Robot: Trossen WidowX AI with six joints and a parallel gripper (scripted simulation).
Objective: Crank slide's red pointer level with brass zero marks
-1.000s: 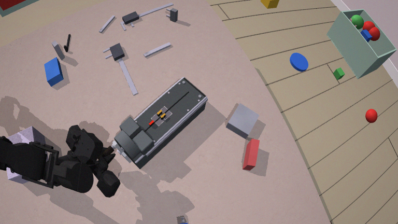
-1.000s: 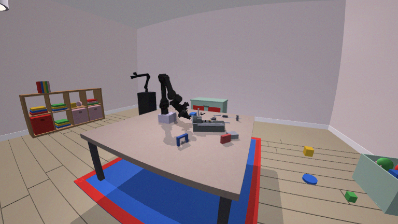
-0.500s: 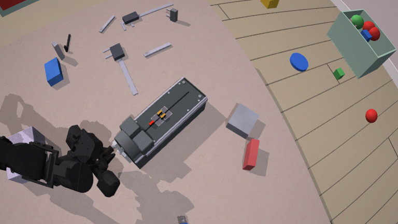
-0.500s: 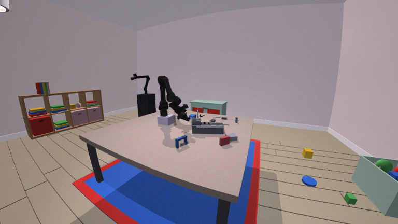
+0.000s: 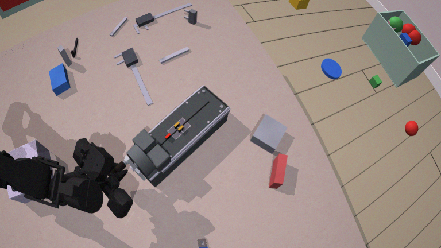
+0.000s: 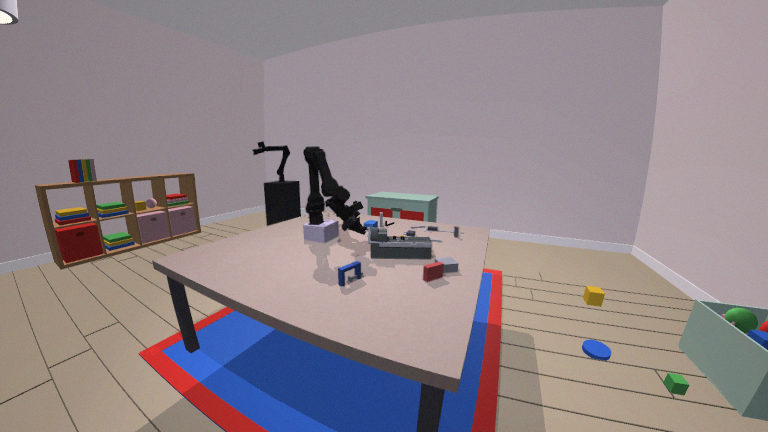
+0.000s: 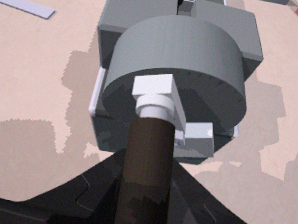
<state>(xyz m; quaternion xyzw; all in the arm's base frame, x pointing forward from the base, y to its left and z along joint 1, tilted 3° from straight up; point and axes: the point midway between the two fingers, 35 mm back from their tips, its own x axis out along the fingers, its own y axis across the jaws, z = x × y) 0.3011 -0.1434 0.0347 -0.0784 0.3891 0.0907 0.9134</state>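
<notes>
The grey machine [image 5: 200, 120] [image 6: 400, 249] stands on the table, its round housing [image 7: 175, 45] facing my gripper. In the top view the red pointer [image 5: 167, 135] sits in the slot on the housing side of the two brass marks, short of them. The near brass mark [image 5: 180, 127] and the far brass mark [image 5: 176, 124] flank the slot. The brown crank handle [image 5: 119, 166] [image 7: 148, 150] extends from the white crank fitting [image 7: 154, 86]. My gripper [image 5: 118, 169] [image 7: 145, 161] is shut on the handle, one finger on each side. The fingers' far ends are partly hidden.
A grey block [image 5: 268, 132] and a red block [image 5: 278, 171] lie beyond the machine's side. A blue block [image 5: 59, 79], grey bars and dark forked pieces lie on its other side. A blue arch [image 6: 347, 269] stands nearer the table's front edge [image 6: 322, 341].
</notes>
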